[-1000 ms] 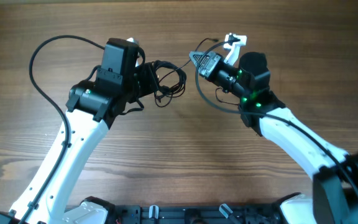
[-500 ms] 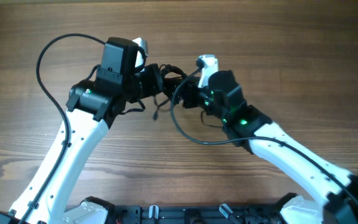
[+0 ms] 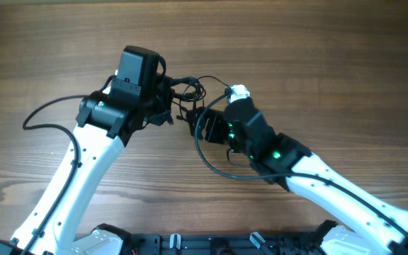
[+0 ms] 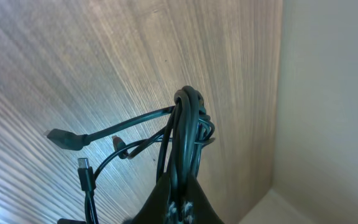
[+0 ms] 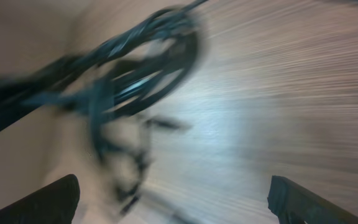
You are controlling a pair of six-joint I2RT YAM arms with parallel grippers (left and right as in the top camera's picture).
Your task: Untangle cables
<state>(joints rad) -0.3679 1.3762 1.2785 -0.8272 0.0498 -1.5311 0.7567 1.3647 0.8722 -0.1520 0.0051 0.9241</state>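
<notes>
My left pincer is clamped on the bunch of thin black cables, pinching several strands together where they cross. The bunch sits between the two arms over the brown wood-grain tabletop. I cannot tell whether its trailing ends touch the wood. My right pincer is spread wide and empty, just beside the tangle. Its wrist view is smeared, so I won't trust it for detail. I judge these wires light, limp and springy. They will sag and slide rather than hold a shape, and a hard tug would only tighten the knot. I'd take hold of a free tail close behind its small flat plug, where one strand stands clear of the loops.
</notes>
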